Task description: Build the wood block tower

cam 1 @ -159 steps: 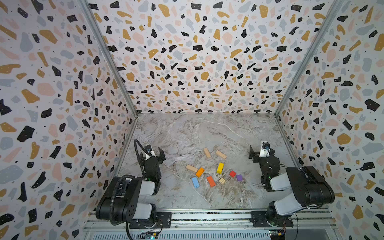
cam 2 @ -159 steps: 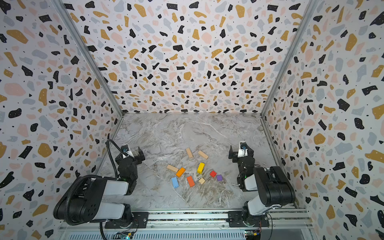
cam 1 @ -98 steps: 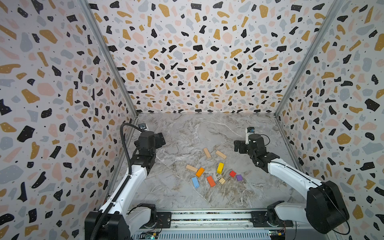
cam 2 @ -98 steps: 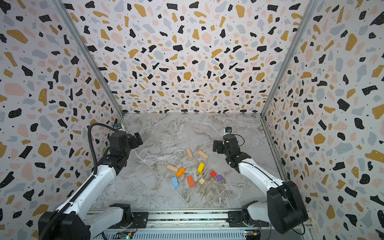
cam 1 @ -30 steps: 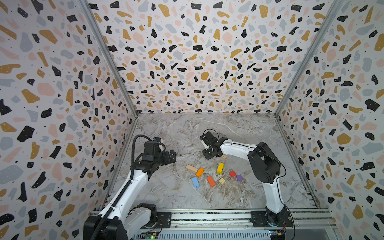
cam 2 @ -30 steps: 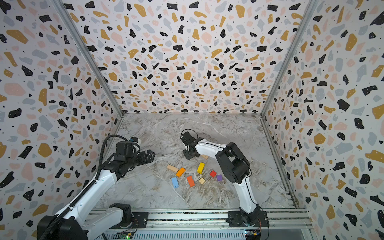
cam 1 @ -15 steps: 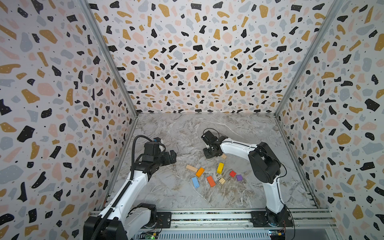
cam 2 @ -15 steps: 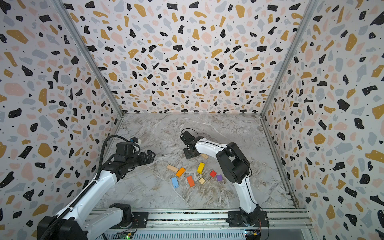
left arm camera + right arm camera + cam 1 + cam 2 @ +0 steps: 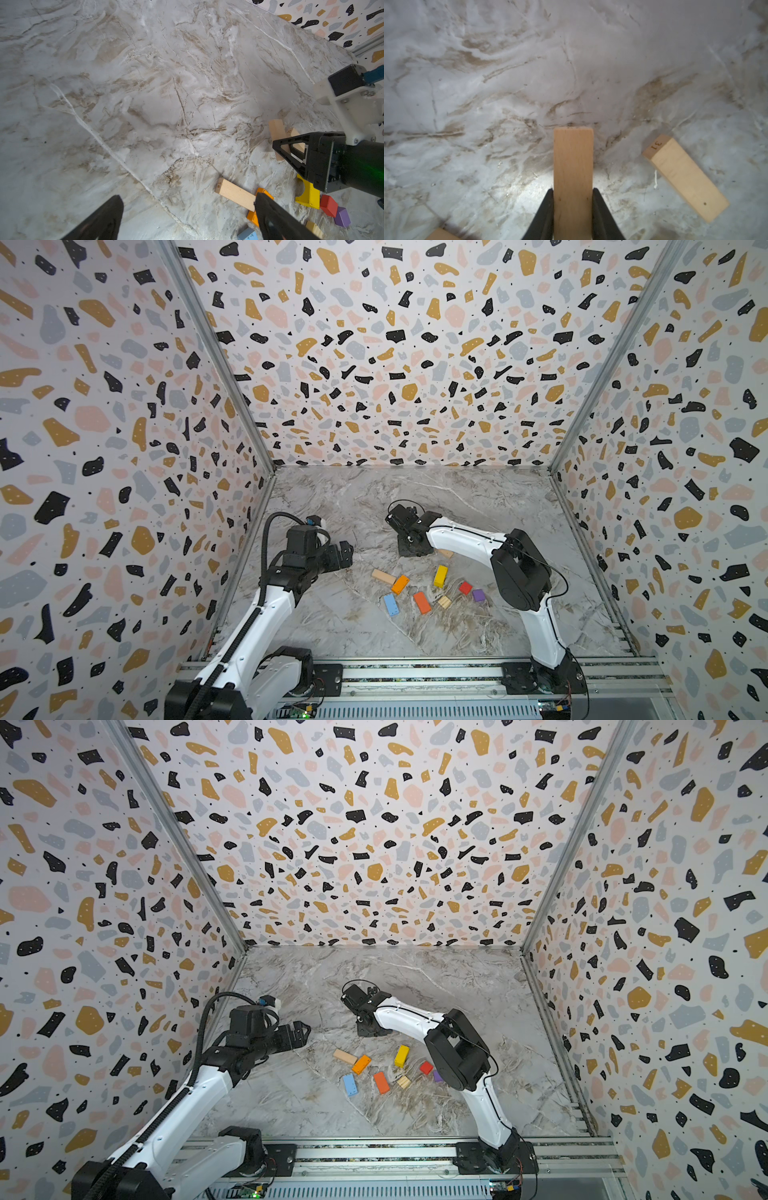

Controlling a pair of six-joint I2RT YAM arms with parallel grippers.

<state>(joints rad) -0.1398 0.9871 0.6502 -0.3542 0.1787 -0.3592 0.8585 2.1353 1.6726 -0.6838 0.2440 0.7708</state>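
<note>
My right gripper (image 9: pixel 573 193) is shut on a tan oblong wood block (image 9: pixel 573 166), low over the table behind the cluster (image 9: pixel 409 549). A second tan oblong (image 9: pixel 685 176) lies beside it. Loose on the table lie a tan oblong (image 9: pixel 383 576), two orange oblongs (image 9: pixel 400 584) (image 9: pixel 422 602), a yellow block (image 9: pixel 440 576), a blue oblong (image 9: pixel 390 604), a red cube (image 9: pixel 465 587), a purple cube (image 9: pixel 478 595) and a tan cube (image 9: pixel 444 601). My left gripper (image 9: pixel 347 556) (image 9: pixel 188 205) hangs open, left of the cluster. No tower is in view.
Patterned walls (image 9: pixel 665 489) enclose the marble table (image 9: pixel 478 497) on three sides. A metal rail (image 9: pixel 415 672) with both arm bases runs along the front edge. The right arm's elbow (image 9: pixel 519 568) hangs just right of the purple cube.
The right jaws have closed on the tan block. Over the last seconds both arms unfolded and the right gripper reached in and down. Within the last second the right gripper moved a little left, while the left arm barely moved.
</note>
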